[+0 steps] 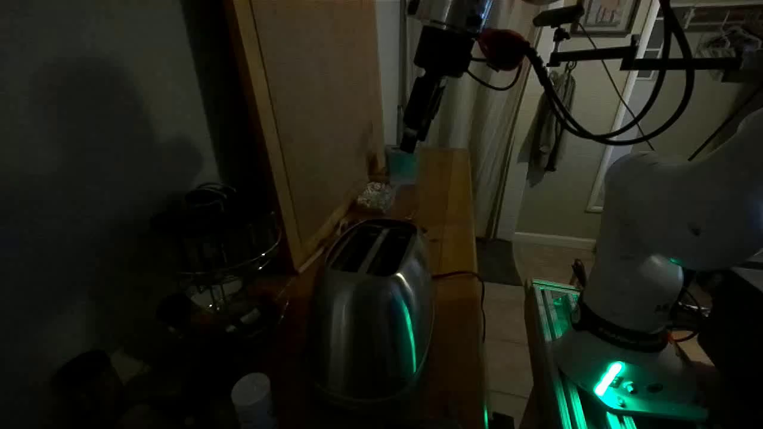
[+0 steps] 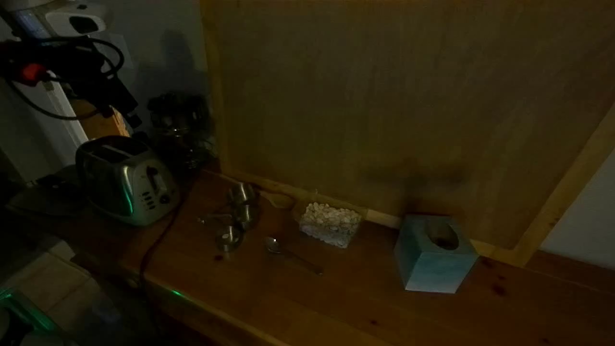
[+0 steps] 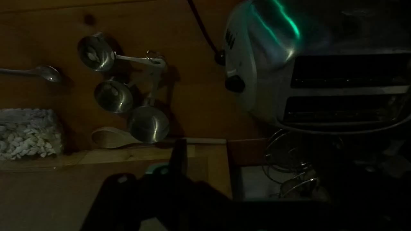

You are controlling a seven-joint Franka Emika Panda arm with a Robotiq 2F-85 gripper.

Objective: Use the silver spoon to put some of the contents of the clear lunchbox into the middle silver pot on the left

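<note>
Jaws of the black gripper (image 1: 409, 142) are being held aloft at the left, pointed downward; whether parted or closed cannot be told, detail being lost in gloom. Silver spoon (image 3: 39, 72) is being borne by the wooden counter (image 2: 346, 307), well below the jaws and to their right. Middle silver pot (image 3: 118, 102) is being flanked by two like pots (image 3: 148, 124), between toaster (image 2: 127, 185) and spoon. Clear lunchbox (image 2: 331, 237) is being occupied by pale flakes (image 2: 331, 215), right of the pots, farther than the spoon.
</note>
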